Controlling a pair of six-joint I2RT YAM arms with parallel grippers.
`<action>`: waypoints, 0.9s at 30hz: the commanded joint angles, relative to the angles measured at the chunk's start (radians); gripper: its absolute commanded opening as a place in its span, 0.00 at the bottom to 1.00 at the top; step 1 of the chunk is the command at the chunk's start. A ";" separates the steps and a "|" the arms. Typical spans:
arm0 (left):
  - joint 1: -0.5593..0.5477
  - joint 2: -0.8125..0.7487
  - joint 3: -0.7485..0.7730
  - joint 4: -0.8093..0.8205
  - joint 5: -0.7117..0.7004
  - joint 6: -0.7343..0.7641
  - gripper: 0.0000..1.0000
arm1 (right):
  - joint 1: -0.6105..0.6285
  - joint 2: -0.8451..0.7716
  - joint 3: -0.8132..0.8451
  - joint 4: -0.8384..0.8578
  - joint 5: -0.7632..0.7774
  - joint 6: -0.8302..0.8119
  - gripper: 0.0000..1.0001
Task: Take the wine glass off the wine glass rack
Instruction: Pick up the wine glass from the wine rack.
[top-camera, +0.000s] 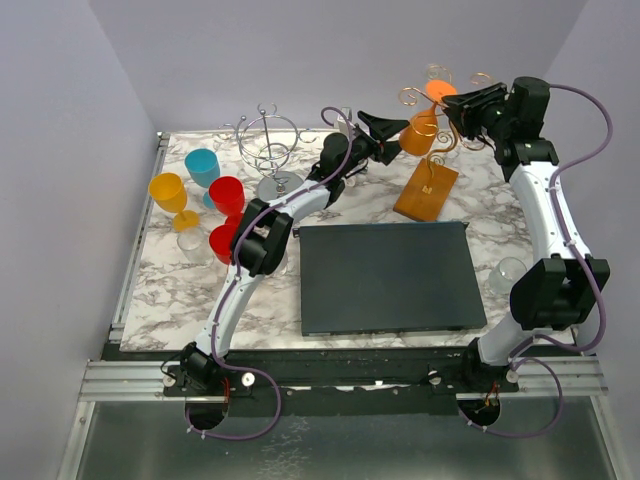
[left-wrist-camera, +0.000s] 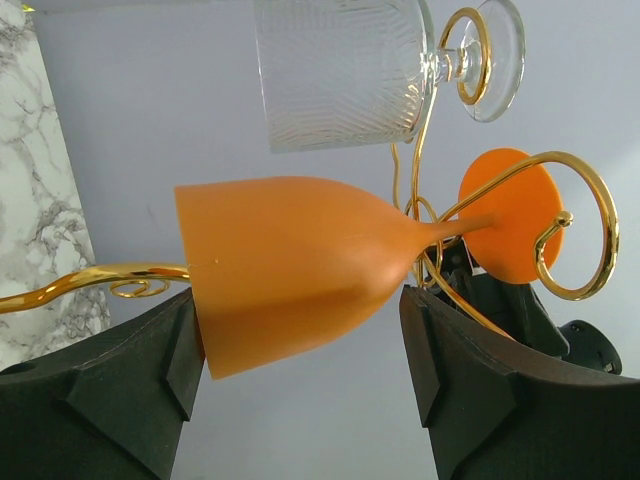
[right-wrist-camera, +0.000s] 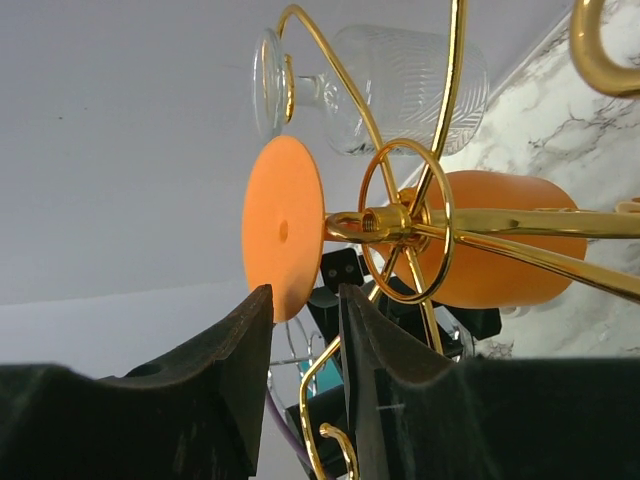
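**Inspector:** Where is the orange glass (top-camera: 418, 136)?

**Operator:** On the rack (top-camera: 427, 190), at the far right of the table (top-camera: 160, 290). It hangs by its foot from a gold hook (left-wrist-camera: 575, 235). The rack's wooden base stands just beyond the far right corner of the mat (top-camera: 385, 277). A clear glass (left-wrist-camera: 340, 75) hangs just beside the orange one on the same rack.

**Inspector:** State of the left gripper?

**Operator:** My left gripper (left-wrist-camera: 300, 305) is spread wide at the orange bowl. The bowl lies between its fingers (left-wrist-camera: 100, 400), rim toward one and stem end toward the other. I cannot tell whether either pad touches it.

**Inspector:** And the right?

**Operator:** My right gripper (right-wrist-camera: 305, 300) is at the foot of the orange glass, on the side opposite my left. Its fingers (right-wrist-camera: 215, 380) stand close together with a narrow gap showing. The rim of the foot sits at the mouth of that gap. I cannot tell whether the fingers bear on it or stand free.

**Inspector:** Other items noted?

**Operator:** A chrome stand (top-camera: 268, 150) is at the far middle of the table, well apart from the rack. Left of it are a yellow glass (top-camera: 168, 192), a teal glass (top-camera: 203, 166) and two red glasses (top-camera: 227, 195), grouped close together. My left arm reaches across from that side toward the rack.
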 joint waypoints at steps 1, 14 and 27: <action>0.000 0.010 0.033 0.057 0.023 -0.012 0.81 | -0.003 0.003 -0.018 0.057 0.007 0.062 0.39; 0.000 0.009 0.031 0.060 0.026 -0.014 0.80 | -0.001 0.003 -0.048 0.097 0.030 0.133 0.31; -0.001 0.012 0.030 0.065 0.025 -0.018 0.80 | -0.001 0.014 -0.048 0.112 0.042 0.180 0.25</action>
